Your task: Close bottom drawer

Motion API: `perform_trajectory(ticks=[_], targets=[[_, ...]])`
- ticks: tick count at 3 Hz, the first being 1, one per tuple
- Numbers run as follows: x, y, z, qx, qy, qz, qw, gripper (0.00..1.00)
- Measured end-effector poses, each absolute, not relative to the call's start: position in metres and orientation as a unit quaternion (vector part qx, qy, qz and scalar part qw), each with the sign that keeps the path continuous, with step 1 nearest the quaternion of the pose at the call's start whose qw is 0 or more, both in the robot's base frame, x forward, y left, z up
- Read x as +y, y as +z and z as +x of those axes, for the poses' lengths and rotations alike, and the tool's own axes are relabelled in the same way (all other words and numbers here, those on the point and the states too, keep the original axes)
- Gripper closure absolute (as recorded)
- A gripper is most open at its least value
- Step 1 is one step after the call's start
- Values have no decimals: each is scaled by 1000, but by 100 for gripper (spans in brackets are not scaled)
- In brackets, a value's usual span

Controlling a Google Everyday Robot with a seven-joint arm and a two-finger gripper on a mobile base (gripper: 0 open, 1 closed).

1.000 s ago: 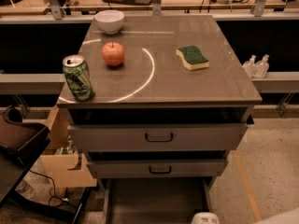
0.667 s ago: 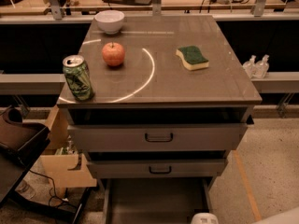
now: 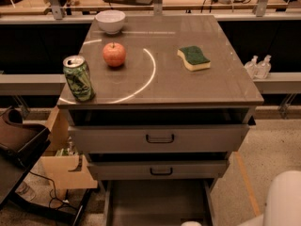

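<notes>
The grey-brown cabinet (image 3: 160, 79) has three drawers. The bottom drawer (image 3: 157, 201) is pulled far out; I see its wide shallow tray, and its front lies below the frame's edge. The top drawer (image 3: 160, 138) and the middle drawer (image 3: 160, 171) stand slightly out, each with a small dark handle. A white rounded part of my arm (image 3: 282, 199) is at the lower right. My gripper (image 3: 190, 223) shows only as a small white bit at the bottom edge, over the near end of the bottom drawer's tray.
On the cabinet top stand a green can (image 3: 78, 78), a red apple (image 3: 114, 54), a white bowl (image 3: 110, 21) and a green-and-yellow sponge (image 3: 194, 58). A cardboard box (image 3: 63, 166) and a dark chair (image 3: 19, 145) are at the left. Two small bottles (image 3: 257, 66) are at the right.
A large white part of my arm has come into view at the lower right. The small white bit at the bottom edge has shifted slightly left. The drawers have not moved.
</notes>
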State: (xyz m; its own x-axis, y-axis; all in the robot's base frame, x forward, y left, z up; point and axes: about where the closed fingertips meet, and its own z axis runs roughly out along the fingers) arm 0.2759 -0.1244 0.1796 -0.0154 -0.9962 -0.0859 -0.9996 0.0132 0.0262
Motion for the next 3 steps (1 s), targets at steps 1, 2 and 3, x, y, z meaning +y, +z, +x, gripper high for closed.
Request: perform_trajectory(ticks=[1,2,3], targets=[[-105,117,248,695,61,-716,4,100],[-87,70,233,683,72,-726,0,100],[-84,46,246,679,62,-731,6,100]])
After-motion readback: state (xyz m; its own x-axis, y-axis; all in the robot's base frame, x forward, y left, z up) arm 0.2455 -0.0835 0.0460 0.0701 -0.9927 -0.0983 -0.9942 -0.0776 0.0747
